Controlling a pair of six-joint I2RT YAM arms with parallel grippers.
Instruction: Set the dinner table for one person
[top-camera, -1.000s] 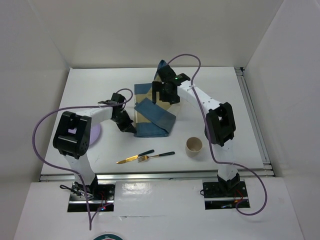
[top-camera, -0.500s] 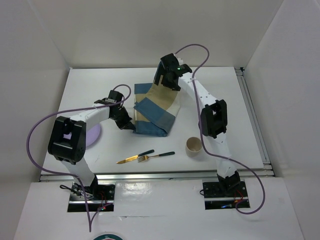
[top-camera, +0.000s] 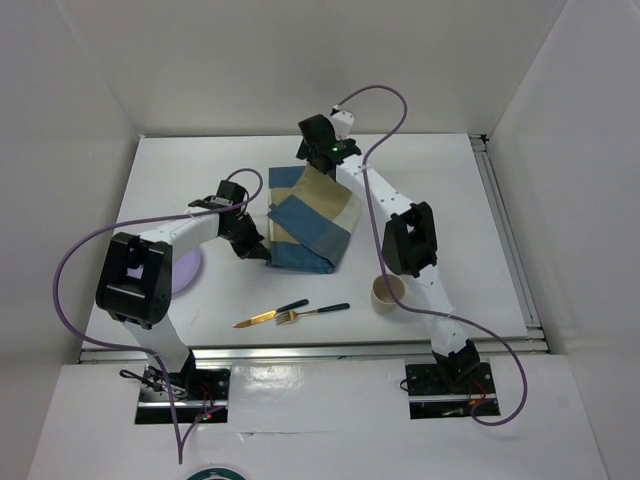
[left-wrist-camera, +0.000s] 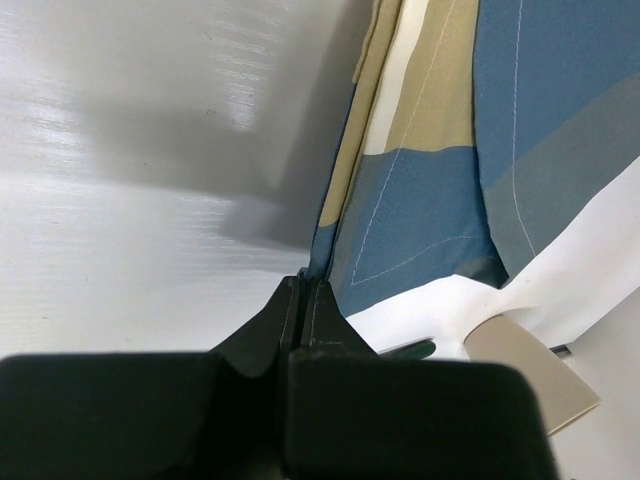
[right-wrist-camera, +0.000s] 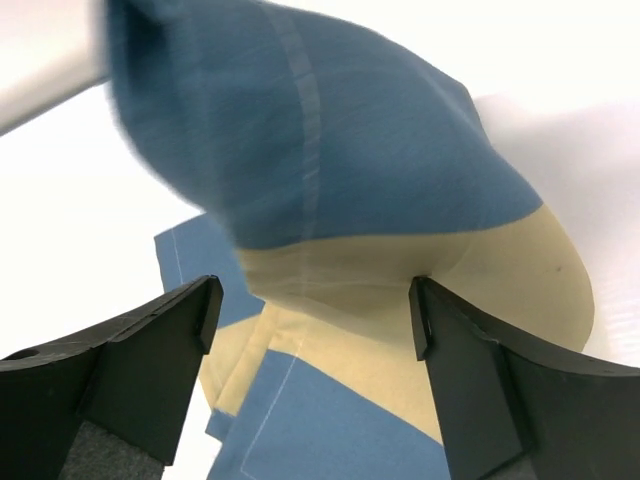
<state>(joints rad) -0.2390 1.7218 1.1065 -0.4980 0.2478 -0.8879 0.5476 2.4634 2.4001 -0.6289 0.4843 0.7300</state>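
1. Change: the right gripper (right-wrist-camera: 313, 300) has moved from over the middle of the placemat (top-camera: 310, 225) to its far edge. The blue flap it lifted a second ago is still raised, and tan stripes show.
2. Right jaws are spread, with cloth hanging between them, apparently unpinched. The left gripper (left-wrist-camera: 305, 285) is pressed together on the placemat's edge.
3. Judgement: the unfolding is not done yet, and the cloth by the left gripper looks doubled.
4. The dinner table (top-camera: 200, 170) lies under both grippers, white and glossy, with white walls around. The fork (top-camera: 320, 311) and cup (top-camera: 388, 291) sit behind both grippers, toward the bases.

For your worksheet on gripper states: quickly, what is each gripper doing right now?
Left gripper: closed, apparently pinching the placemat's edge.
Right gripper: open, placemat bunched just ahead.
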